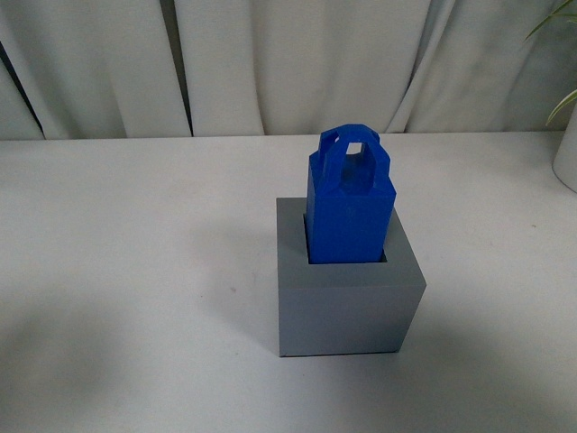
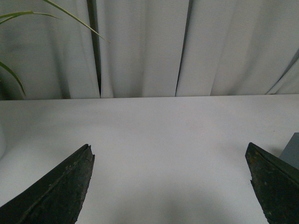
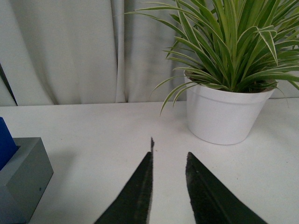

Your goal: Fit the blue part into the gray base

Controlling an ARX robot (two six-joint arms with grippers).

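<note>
Nearest to me on the worktop (image 1: 108,271) sits the gray base (image 1: 347,307), and the blue part (image 1: 350,212) already stands upright in the square recess in its top, well over half its height still above the rim. I cannot tell whether it has bottomed out; a thin dark gap shows along the front of the recess, so I judge the fit loose rather than tight.

Neither arm shows in the front view. My left claw (image 2: 170,186) is spread wide and holds nothing, with only a corner of the gray base at the picture's edge. My right claw (image 3: 169,186) is nearly closed, a narrow gap between its tips, and also empty; base and blue part lie off to one side of it.

Both pieces look like rigid, light, smooth plastic, so I expect them to be slippery but not fragile. If the part needs seating, I would take it by the looped handle (image 1: 353,153) or the flat sides just under it, and press straight down.

Farther back are a potted plant (image 3: 229,84) and pale curtains (image 1: 288,63).
</note>
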